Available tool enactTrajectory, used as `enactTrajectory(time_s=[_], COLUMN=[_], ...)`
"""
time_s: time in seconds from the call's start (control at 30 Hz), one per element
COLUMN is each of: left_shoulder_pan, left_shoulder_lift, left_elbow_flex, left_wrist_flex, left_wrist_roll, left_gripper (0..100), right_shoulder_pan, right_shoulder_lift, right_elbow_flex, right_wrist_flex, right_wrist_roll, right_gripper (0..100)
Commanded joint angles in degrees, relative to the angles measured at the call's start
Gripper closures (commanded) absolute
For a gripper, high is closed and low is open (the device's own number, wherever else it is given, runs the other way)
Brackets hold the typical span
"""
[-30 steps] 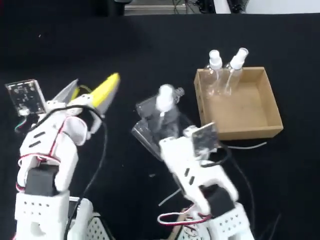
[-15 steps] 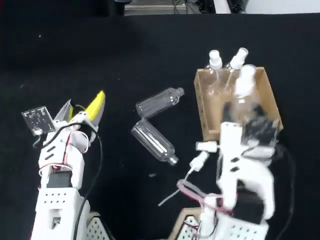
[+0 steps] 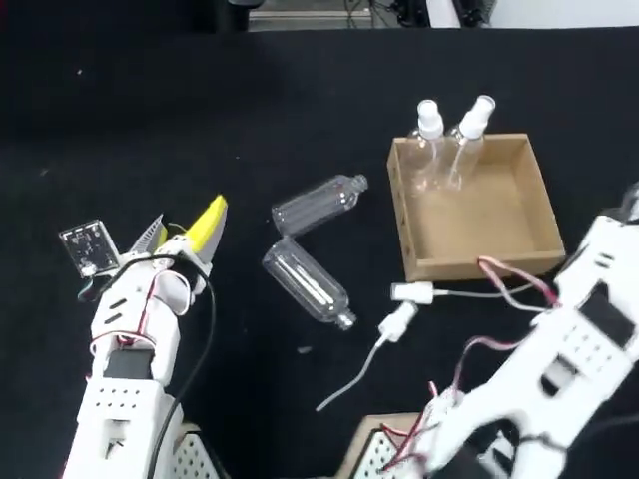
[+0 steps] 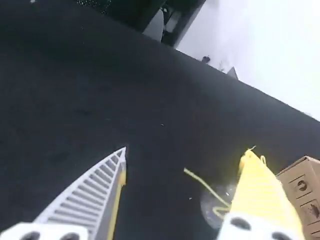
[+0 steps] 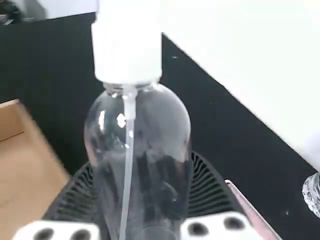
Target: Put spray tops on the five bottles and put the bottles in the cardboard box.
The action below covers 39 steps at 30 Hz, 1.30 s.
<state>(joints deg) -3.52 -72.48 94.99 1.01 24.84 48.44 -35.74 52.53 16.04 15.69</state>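
right pincer (image 5: 150,202), clamped on a capped bottle (image 5: 137,145), has swung past the box (image 3: 479,265), so that bottle is unboxed; left pincer (image 4: 185,155) apart.

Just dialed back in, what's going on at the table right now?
The right end effector is shut on a capped bottle, held next to the cardboard box. Two sprayer-topped bottles lean in the box's far corner. Two open bottles and two loose spray tops lie on the table. The left end effector is open and empty above the table.
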Motion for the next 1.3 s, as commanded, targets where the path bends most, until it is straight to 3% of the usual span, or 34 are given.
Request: enactTrajectory(time_s=[0.0,0.17,0.33,0.5,0.77,0.97,1.27], left_shoulder_pan=[1.0,1.0,1.0,1.0,1.0,1.0,1.0], left_shoulder_lift=[-0.2,-0.2,-0.2,-0.2,-0.1,-0.1,-0.3], left_elbow_flex=[0.0,0.0,0.0,0.0,0.0,0.0,0.5], left_wrist_flex=[-1.0,-1.0,-1.0,-1.0,-1.0,-1.0,-1.0], left_wrist_roll=[0.1,-1.8,-1.8,-2.7,-3.8,-3.8,-3.8], left_gripper=[67,67,67,67,67,67,67], right_shoulder_pan=[2.7,3.1,4.4,4.3,5.2,8.5,9.0], right_shoulder_lift=[9.1,22.7,34.7,44.7,62.2,68.5,79.7], right_elbow_flex=[-0.7,-1.2,-1.2,-3.4,-19.1,-28.7,-42.5], right_wrist_flex=[-14.4,-31.7,-51.4,-61.7,-62.9,-62.7,-62.7], right_wrist_roll=[-0.1,-0.3,-7.6,-8.4,-8.7,-17.7,-16.6], right_gripper=[98.8,98.8,98.8,98.7,98.8,98.8,98.8])
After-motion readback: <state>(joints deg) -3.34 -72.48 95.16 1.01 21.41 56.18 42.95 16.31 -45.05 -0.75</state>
